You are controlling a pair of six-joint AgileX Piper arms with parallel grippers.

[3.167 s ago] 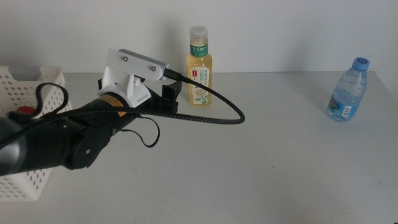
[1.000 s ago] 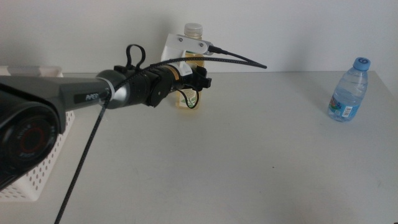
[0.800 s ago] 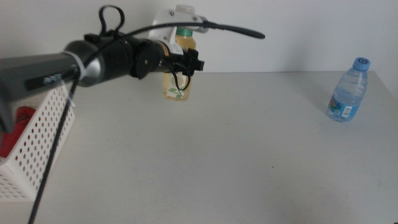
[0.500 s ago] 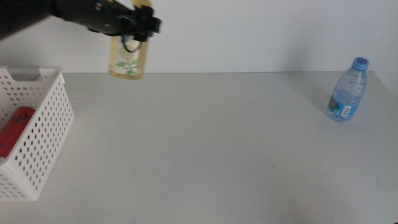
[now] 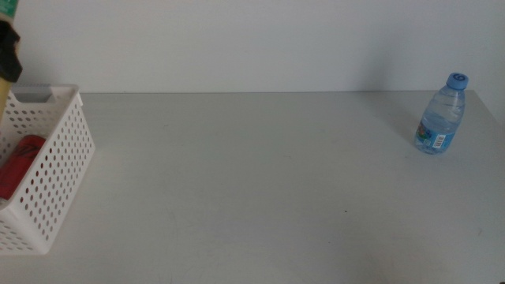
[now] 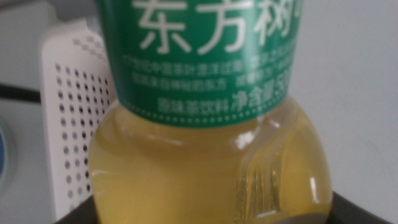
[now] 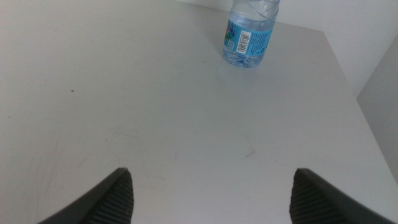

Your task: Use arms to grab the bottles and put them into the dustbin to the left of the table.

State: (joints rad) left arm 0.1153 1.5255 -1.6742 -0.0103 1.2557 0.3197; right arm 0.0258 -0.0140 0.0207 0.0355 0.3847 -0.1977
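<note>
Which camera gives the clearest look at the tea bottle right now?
The left wrist view: the tea bottle fills it, green label and yellow liquid plain, held in the left gripper. The middle view shows only a sliver at its left edge; the right wrist view shows none.

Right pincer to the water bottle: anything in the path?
Nothing visible. The right pincer is open over bare table, and the water bottle stands upright ahead with only tabletop between them. The left pincer, holding the tea bottle, is over at the dustbin.

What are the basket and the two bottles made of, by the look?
Dustbin: white moulded plastic, likely; perforated walls. Tea bottle, in the left claw: clear glossy plastic, probably; highlights, amber liquid shows through. Water bottle: thin clear plastic, blue cap.
</note>
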